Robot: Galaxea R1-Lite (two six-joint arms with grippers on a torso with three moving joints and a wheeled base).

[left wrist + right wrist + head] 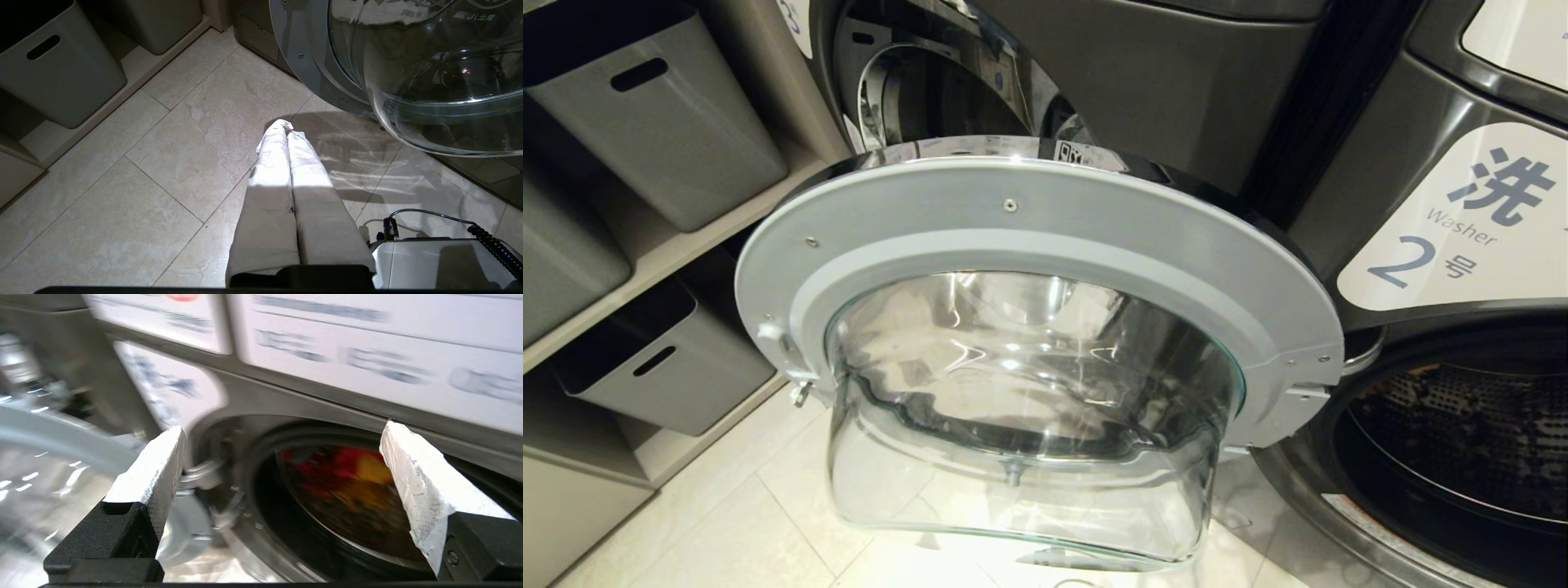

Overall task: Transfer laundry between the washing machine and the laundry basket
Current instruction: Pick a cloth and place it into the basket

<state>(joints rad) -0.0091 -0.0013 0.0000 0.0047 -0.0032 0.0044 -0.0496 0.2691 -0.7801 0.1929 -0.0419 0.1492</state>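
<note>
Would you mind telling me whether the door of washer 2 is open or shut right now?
Open. The door is swung clear of the washing machine, exposing the drum opening; red and yellow laundry shows inside.

**Grey bins on shelving, tiled floor**

Plain grey bins with slot handles sit on beige shelves at the left, another bin on the lower shelf. Pale stone floor tiles spread below. A neighbouring dark grey machine stands shut behind.
</note>
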